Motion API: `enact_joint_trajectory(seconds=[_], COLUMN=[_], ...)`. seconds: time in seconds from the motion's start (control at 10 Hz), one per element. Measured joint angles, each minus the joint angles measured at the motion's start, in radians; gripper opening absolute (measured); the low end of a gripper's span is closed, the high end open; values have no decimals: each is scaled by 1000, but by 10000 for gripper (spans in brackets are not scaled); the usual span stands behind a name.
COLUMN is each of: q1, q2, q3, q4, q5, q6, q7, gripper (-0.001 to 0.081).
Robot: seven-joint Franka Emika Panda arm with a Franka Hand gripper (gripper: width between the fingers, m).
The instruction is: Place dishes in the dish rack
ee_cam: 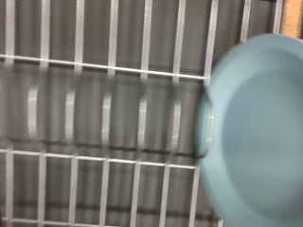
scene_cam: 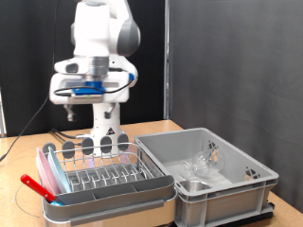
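Observation:
The dish rack [scene_cam: 104, 175], a silver wire rack in a grey tray with a pink plate upright at its left end, stands at the exterior view's lower left. My gripper [scene_cam: 102, 144] hangs just above the rack's back edge, fingers pointing down. The wrist view is blurred and shows the rack's wires [ee_cam: 104, 113] close up, with a round pale blue dish [ee_cam: 256, 123] standing on edge between them. No fingers show in the wrist view. A shiny steel bowl [scene_cam: 196, 185] and a clear glass lie inside the grey bin.
The deep grey plastic bin [scene_cam: 248, 175] stands right beside the rack, on the exterior view's right. A red utensil [scene_cam: 38, 185] leans at the rack's front left corner. The robot's base stands behind the rack on the wooden table [scene_cam: 24, 156].

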Motion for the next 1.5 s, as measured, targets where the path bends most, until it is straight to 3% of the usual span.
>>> enact_joint_trajectory(seconds=[0.2, 0.4, 0.8, 1.0, 1.2, 1.5], q1=[19, 23, 131, 160, 162, 203], q2=[-19, -16, 23, 48, 62, 64], q3=[39, 35, 41, 68, 86, 104], q4=[12, 12, 110, 152, 165, 176], q5=[7, 44, 278, 286, 288, 343], q6=[-45, -44, -133, -137, -137, -164], q7=[29, 15, -158, -176, -166, -305], gripper=[808, 808, 808, 808, 808, 808])
